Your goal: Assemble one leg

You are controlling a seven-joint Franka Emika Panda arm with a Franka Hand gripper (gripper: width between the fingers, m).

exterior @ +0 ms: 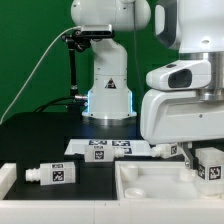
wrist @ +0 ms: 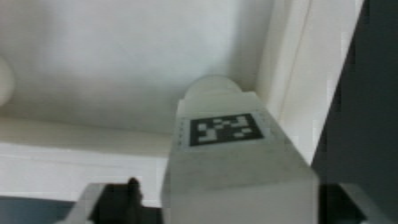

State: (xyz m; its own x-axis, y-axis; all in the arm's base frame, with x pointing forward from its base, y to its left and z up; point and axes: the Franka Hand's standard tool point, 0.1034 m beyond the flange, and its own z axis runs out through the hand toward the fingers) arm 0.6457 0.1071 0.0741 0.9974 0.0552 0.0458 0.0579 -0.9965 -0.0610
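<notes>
My gripper (exterior: 205, 165) is closing on a white leg (exterior: 210, 167) with a black-and-white tag, at the exterior view's right. The leg stands in the large flat white tray-like part (exterior: 150, 190), near its right corner. In the wrist view the leg (wrist: 228, 140) fills the middle between my two dark fingers (wrist: 118, 200), and its far end points into the inner corner of the white part (wrist: 107, 120). A second leg (exterior: 52, 174) lies on the black table at the exterior view's left.
The marker board (exterior: 105, 149) lies on the table behind the tray-like part. A small white block (exterior: 5, 180) sits at the left edge. The robot base (exterior: 108, 95) stands at the back, with a black stand (exterior: 73, 65) and cable beside it.
</notes>
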